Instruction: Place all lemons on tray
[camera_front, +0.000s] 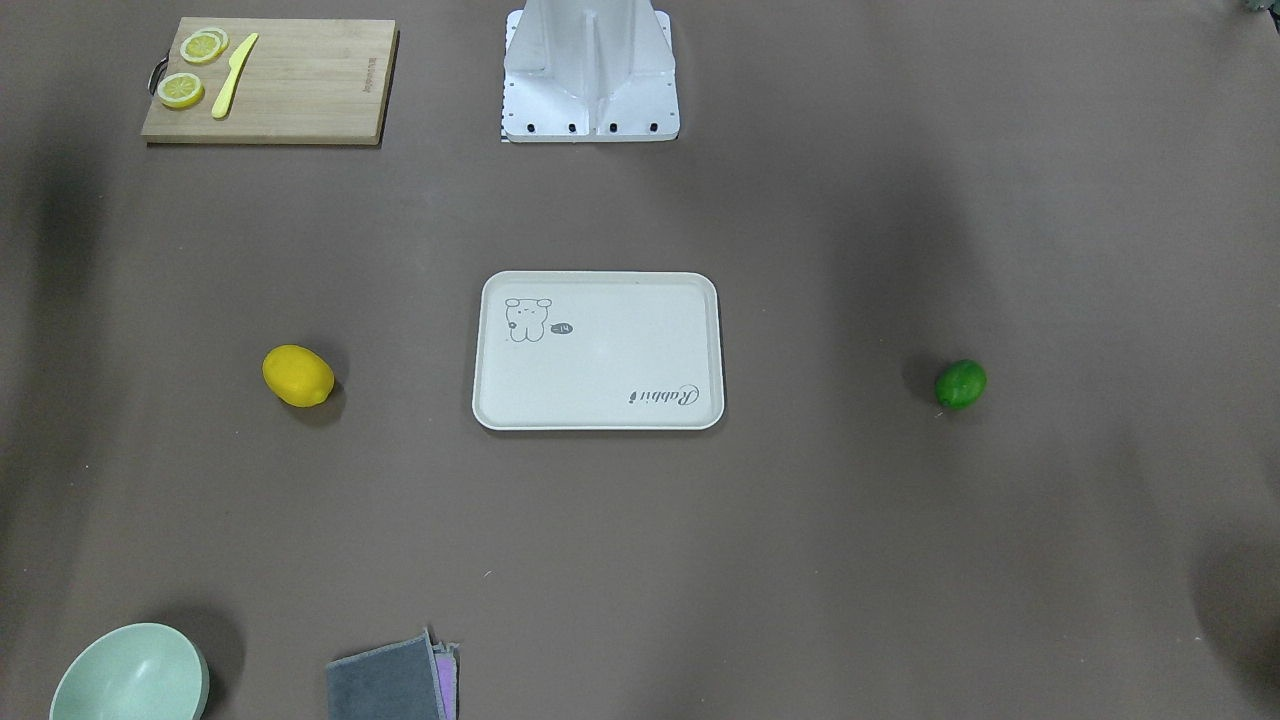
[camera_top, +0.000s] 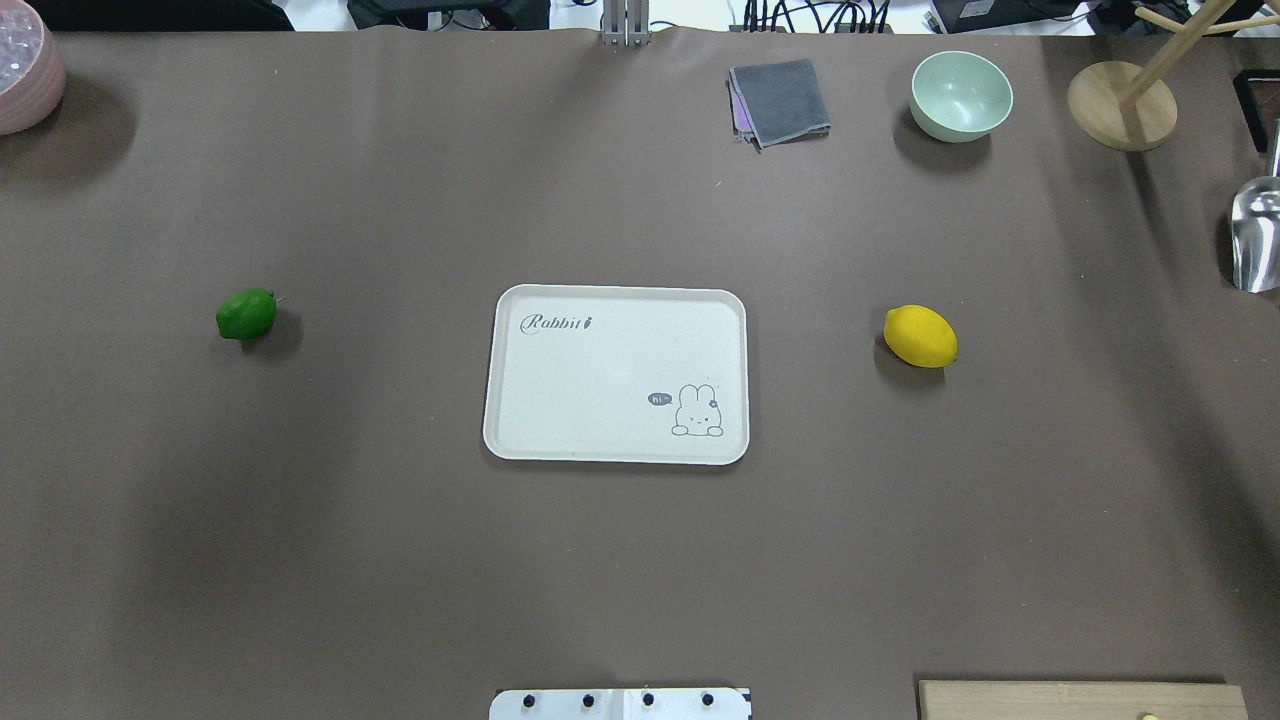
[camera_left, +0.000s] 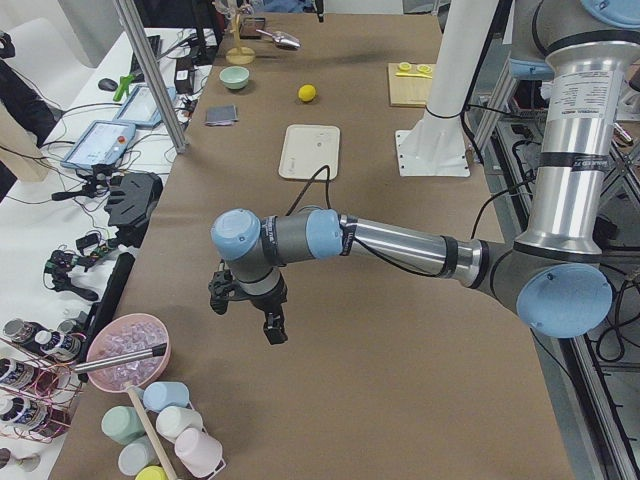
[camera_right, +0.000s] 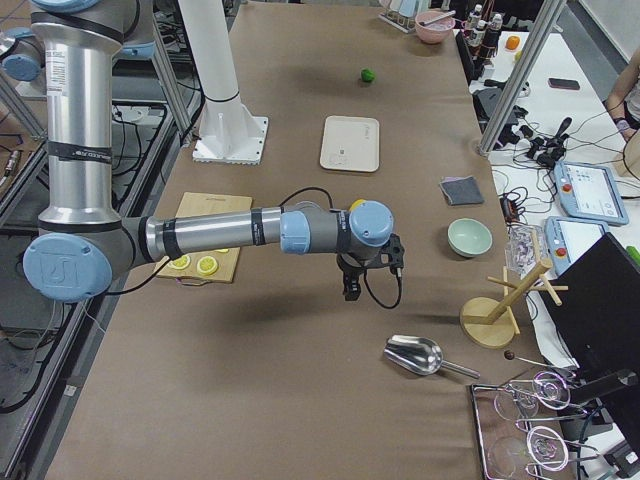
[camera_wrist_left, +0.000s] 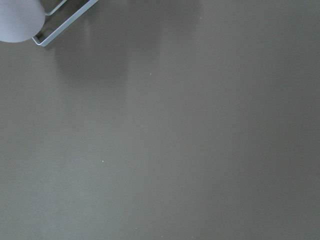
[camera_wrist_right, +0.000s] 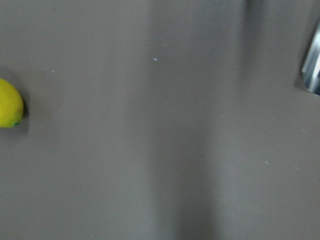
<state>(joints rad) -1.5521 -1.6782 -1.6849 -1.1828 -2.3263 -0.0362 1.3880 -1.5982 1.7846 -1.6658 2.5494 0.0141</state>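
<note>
Brown cloth covers the table (camera_front: 800, 550) from end to end. From across it, the tray (camera_front: 620, 350) lies at the middle with nothing on it; the yellow lemon (camera_front: 298, 376) sits well apart on the robot's right and the green lemon (camera_front: 960, 384) well apart on its left, both on the bare cloth; neither arm reaches into this view. From over the robot's shoulders it is the same: empty tray between two loose fruits, no gripper near either. From the left end, the left gripper (camera_left: 245, 312) hangs above the table, well short of the tray; I cannot tell from here whether its jaws are open or closed, though nothing seems to be in them. From the right end, the right gripper (camera_right: 352, 282) hangs over the cloth near the cutting board (camera_right: 215, 215), with the yellow lemon peeping out just behind its wrist; its jaws I cannot judge either. The left wrist camera sees almost nothing but cloth; the right wrist camera catches the yellow lemon at its left edge and a metal scoop (camera_wrist_right: 312, 65) at its right. By my reckoning nothing is done yet; both lemons remain to be picked up and set on the tray.
</note>
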